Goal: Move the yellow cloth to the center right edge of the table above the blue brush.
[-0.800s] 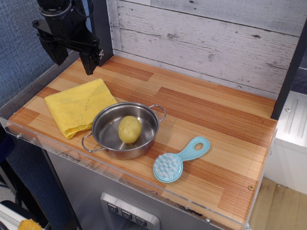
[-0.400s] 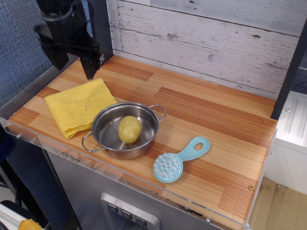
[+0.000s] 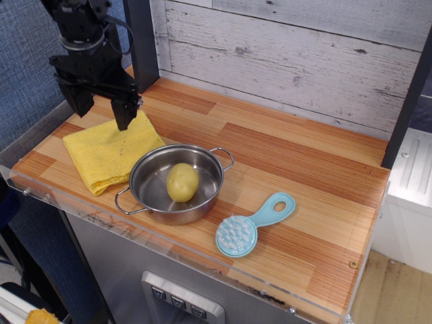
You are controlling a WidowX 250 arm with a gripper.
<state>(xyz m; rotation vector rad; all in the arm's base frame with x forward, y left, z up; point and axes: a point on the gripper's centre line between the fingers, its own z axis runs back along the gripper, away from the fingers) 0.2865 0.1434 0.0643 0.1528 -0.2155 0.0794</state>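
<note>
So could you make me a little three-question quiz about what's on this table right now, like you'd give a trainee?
1. True or false: the potato lies inside the steel pot.
2. Which thing is the gripper above? A) the blue brush B) the yellow cloth C) the pot
3. Fill in: the brush's bristled head points toward the ____ edge of the table.

Key:
1. True.
2. B; its open fingers hang over the cloth's far edge, and whether they touch it cannot be told.
3. Front, the edge nearest the camera; the loop handle points away.
</note>
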